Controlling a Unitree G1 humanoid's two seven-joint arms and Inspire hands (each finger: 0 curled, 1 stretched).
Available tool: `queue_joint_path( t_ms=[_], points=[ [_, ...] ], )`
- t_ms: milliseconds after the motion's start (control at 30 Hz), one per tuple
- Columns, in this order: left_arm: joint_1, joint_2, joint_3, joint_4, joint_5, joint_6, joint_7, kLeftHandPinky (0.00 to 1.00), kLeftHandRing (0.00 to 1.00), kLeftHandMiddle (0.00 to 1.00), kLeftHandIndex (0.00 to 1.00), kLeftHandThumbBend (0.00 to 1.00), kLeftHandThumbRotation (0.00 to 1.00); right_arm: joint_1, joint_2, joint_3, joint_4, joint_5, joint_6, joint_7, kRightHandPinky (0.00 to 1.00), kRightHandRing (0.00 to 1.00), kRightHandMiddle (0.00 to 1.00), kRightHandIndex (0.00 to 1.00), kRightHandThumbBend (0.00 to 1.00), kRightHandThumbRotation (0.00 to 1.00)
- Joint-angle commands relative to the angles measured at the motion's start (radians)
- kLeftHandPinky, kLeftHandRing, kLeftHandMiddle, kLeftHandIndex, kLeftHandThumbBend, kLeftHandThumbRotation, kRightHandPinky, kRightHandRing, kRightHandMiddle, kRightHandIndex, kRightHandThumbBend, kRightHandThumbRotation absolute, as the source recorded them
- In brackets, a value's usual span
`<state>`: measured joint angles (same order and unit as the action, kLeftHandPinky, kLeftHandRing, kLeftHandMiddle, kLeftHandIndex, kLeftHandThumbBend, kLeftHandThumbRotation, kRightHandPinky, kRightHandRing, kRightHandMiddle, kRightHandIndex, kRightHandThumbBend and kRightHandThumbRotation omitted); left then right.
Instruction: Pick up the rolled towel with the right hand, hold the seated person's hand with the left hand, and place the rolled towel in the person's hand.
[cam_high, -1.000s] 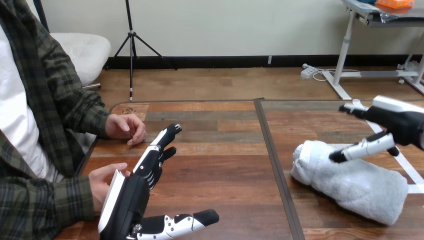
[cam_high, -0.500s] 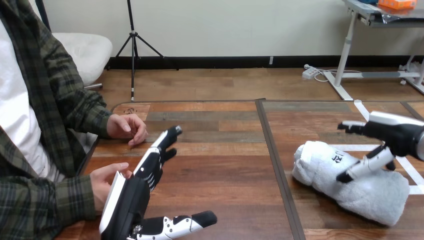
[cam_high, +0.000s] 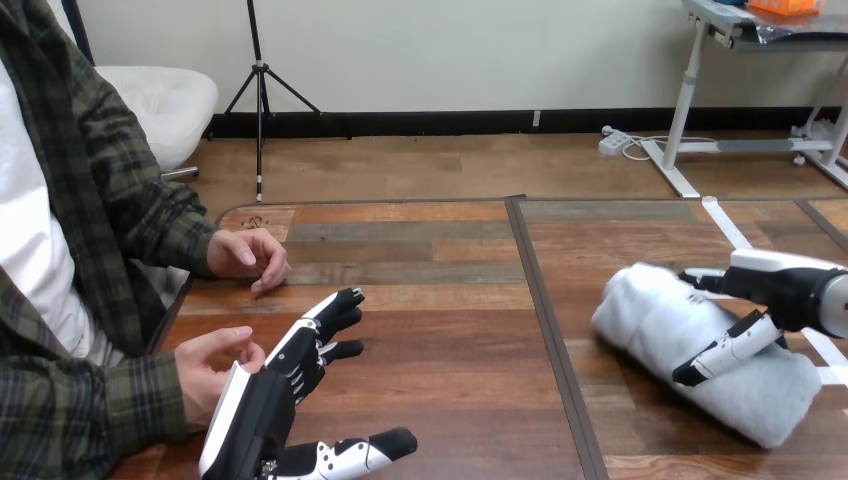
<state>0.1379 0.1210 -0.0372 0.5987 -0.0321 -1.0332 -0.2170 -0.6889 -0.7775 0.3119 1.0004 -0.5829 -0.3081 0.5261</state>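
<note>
Rolled towel (cam_high: 650, 310) lying slantwise on the right half of the table (cam_high: 440, 300), one end toward the dark seam (cam_high: 548, 330), the other close to the view's right edge. Pinched by the right hand (cam_high: 790, 290): fingers (cam_high: 712, 278) over the far side, thumb (cam_high: 722, 352) pressed on the near face. Bare wood between towel and seam, and a wider bare stretch from the seam leftward to the left hand (cam_high: 268, 405). White tape lines (cam_high: 728, 222) on the table beyond the towel. Left hand open, fingers spread and nearly straight, pointing away and rightward, holding nothing. Person's nearer hand (cam_high: 215, 362) thumb-up on its side just beside it at the table's left edge; touching or not, cannot tell. Person's farther hand (cam_high: 248, 258) resting on the table further back, apart from the robot. Against a second ago: right hand lowered from above the towel onto it, towel turned somewhat under it; left hand's fingers dipped slightly; person's hands much as before.
</note>
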Motion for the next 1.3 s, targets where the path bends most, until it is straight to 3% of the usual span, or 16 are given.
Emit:
queue_joint_path(
  t_ms=[0,433,1267],
  points=[
    [-0.064,0.007,0.007,-0.027,-0.026,-0.061,-0.012,0.78,0.89,0.90,0.85,1.00,0.30,-0.128,0.088,0.059,0.127,-0.047,-0.025,-0.074,0.97,1.00,1.00,1.00,1.00,0.56],
    [-0.017,0.004,-0.007,-0.129,-0.062,-0.034,-0.041,0.82,0.90,0.91,0.85,1.00,0.25,-0.157,0.168,0.117,0.268,-0.098,-0.016,-0.187,1.00,1.00,1.00,1.00,1.00,0.64],
    [0.103,0.009,-0.014,-0.377,-0.062,0.049,-0.047,0.82,0.91,0.91,0.85,1.00,0.19,-0.170,0.215,0.133,0.331,-0.094,-0.027,-0.274,1.00,1.00,1.00,1.00,1.00,0.69]
  ],
)
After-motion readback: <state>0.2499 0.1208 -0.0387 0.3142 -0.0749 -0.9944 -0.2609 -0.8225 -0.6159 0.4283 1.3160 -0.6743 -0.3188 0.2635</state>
